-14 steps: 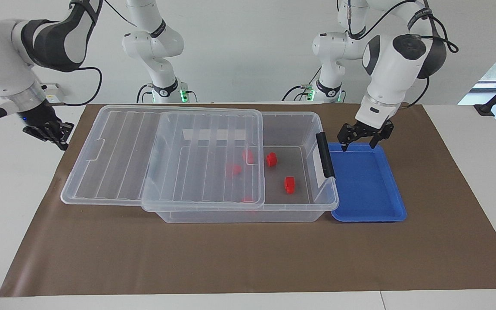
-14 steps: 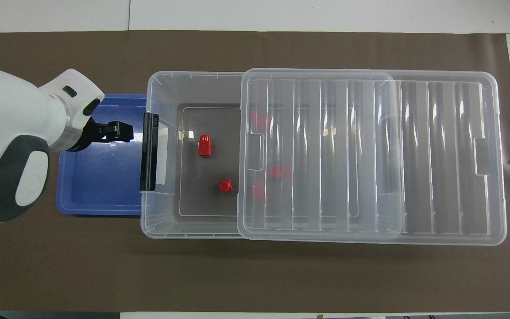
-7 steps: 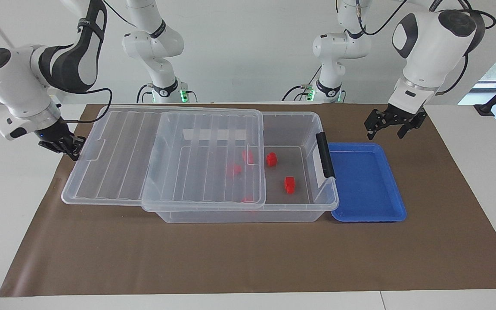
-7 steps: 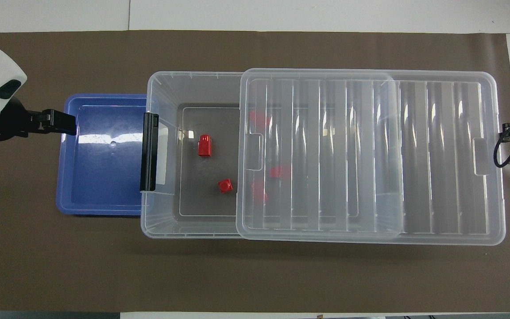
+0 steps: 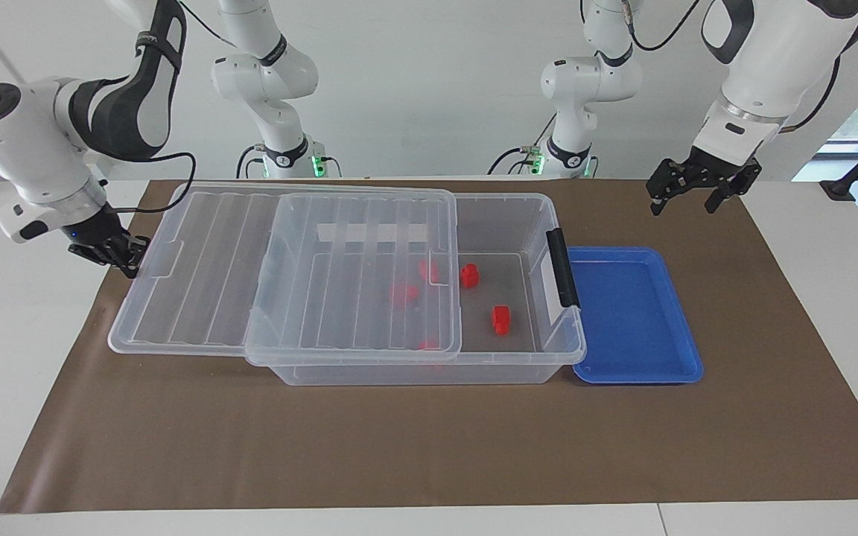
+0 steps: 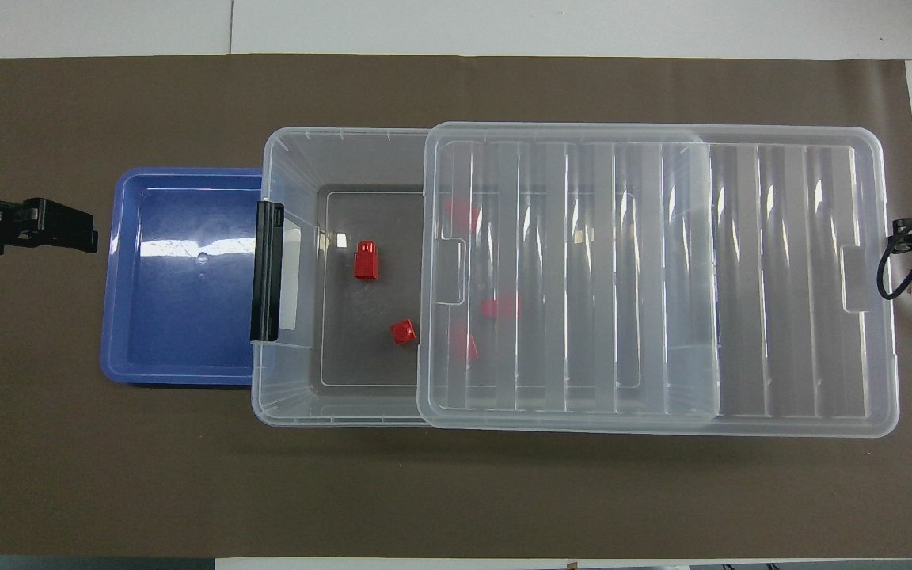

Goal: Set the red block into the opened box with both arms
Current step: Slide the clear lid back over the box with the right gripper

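The clear box [image 5: 557, 350] [image 6: 286, 154] lies across the mat, its ribbed lid [image 5: 198, 268] [image 6: 788, 277] slid partway off toward the right arm's end. Two red blocks [image 5: 469, 275] [image 5: 501, 318] [image 6: 366, 260] [image 6: 403, 332] rest in the uncovered part, and others [image 5: 405, 292] [image 6: 501, 305] show dimly through the lid. My right gripper [image 5: 125, 259] [image 6: 903, 237] is shut, holds nothing, and sits against the lid's end edge. My left gripper [image 5: 682, 202] [image 6: 76, 229] hangs open and empty over the mat, just past the tray's end.
A shallow blue tray [image 5: 634, 320] [image 6: 179, 324] with nothing in it lies against the box's latch end [image 5: 563, 268], toward the left arm's end. A brown mat [image 5: 429, 447] covers the table. The bases of my two arms stand at the robots' end.
My left gripper rose from over the blue tray and drew back off it. My right gripper came in to the lid's end, and the lid slid slightly toward the left arm's end.
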Tool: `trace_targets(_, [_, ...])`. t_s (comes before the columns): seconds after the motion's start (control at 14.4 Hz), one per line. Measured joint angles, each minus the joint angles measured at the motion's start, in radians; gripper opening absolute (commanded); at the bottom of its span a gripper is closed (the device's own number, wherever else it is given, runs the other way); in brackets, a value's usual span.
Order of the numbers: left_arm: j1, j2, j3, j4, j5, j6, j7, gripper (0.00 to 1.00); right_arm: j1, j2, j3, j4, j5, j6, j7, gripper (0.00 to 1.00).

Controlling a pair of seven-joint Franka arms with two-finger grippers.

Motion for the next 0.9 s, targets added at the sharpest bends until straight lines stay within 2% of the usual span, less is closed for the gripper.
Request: trace_targets(0.9, [0.020, -0.015, -0.001, -0.015, 0.000, -0.014, 0.006, 1.00, 0.009, 0.000, 0.134, -0.001, 0.001, 0.000, 0.209, 0.00])
